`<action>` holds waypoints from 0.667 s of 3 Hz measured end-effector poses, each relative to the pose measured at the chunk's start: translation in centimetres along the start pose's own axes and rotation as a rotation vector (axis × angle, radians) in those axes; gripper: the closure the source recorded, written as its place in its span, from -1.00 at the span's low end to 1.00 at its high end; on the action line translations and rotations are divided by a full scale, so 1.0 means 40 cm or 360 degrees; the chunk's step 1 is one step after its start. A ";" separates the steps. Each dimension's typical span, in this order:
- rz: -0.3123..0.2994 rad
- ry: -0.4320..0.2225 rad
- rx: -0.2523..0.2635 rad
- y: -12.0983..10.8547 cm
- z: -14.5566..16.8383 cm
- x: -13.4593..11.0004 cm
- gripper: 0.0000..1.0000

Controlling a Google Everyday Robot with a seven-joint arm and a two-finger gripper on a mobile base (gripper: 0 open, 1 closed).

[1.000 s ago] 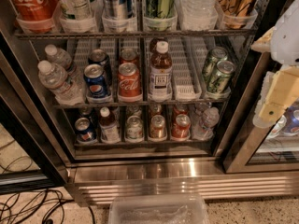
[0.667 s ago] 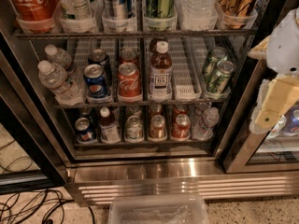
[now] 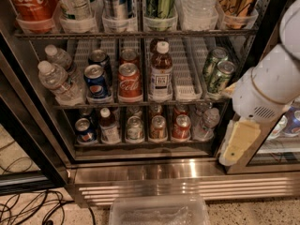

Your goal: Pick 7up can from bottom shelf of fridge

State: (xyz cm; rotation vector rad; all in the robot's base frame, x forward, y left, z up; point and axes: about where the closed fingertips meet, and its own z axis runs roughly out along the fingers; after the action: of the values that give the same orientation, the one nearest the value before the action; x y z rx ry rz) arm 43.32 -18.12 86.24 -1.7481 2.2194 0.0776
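Observation:
The fridge (image 3: 187, 172) stands open in front of me, with a ribbed steel base. On its dim bottom shelf (image 3: 140, 144) the 7up can (image 3: 135, 128), silver-topped with a pale green-and-silver body, stands in the middle-left lane. A small bottle (image 3: 109, 126) is on its left and an orange can (image 3: 158, 127) on its right. A blue Pepsi can (image 3: 84, 131) stands further left. My gripper (image 3: 233, 153) hangs from the white arm (image 3: 267, 88) at the right, beside the fridge's right frame, level with the bottom shelf and well right of the 7up can.
A red can (image 3: 181, 127) and a water bottle (image 3: 206, 122) fill the right lanes. The rack above holds water bottles (image 3: 56, 81), Pepsi and Coca-Cola cans (image 3: 129, 81), a brown bottle (image 3: 161, 71) and green cans (image 3: 220, 76). A clear plastic bin (image 3: 159, 212) and cables (image 3: 28, 207) lie on the floor.
The arm and gripper have moved left and down, from the right edge toward the fridge's right frame. The cans and bottles have not moved.

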 end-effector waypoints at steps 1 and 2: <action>0.0039 -0.0092 -0.0045 0.026 0.117 0.002 -1.00; 0.0027 -0.0158 -0.0096 0.043 0.178 0.003 -1.00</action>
State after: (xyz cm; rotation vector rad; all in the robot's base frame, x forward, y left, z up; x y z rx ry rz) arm 43.16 -16.15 79.18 -1.7178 2.1822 0.2325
